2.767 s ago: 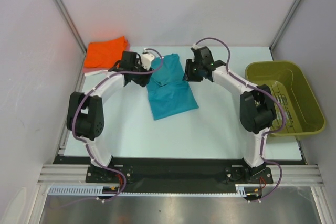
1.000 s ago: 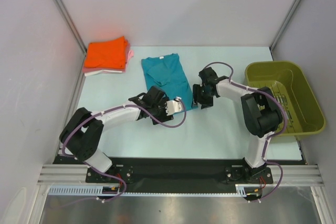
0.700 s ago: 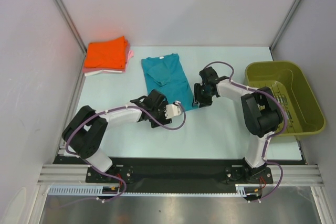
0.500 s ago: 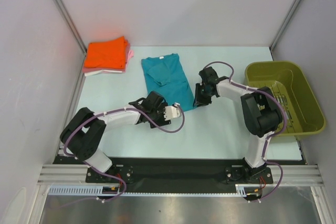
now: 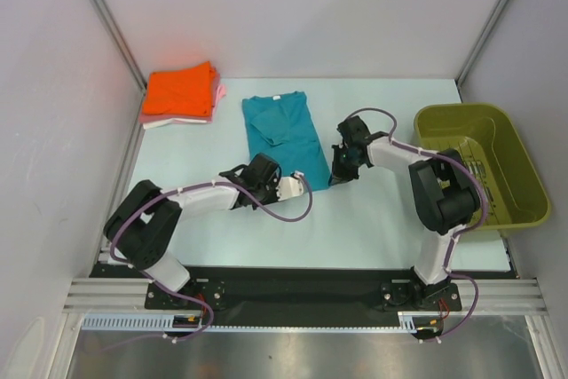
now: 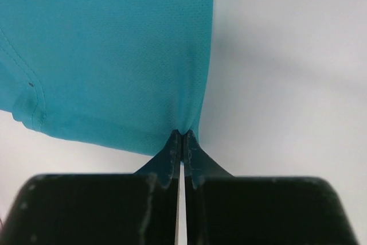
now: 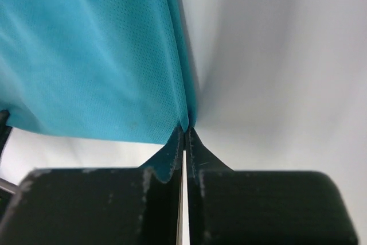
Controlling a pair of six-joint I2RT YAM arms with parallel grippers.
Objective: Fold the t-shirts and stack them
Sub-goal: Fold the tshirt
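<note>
Teal t-shirt (image 5: 282,126) pinched at its hem
Left gripper (image 6: 182,137) and right gripper (image 7: 184,131) are clamped on it, arms stretched low, cloth spread beyond the fingertips.

Nothing readable from where I sit: no text, labels, brands or numbers I can make out in any view. There are dark marks inside the basket (image 5: 461,110), but they're too small to tell if they're print.
</note>
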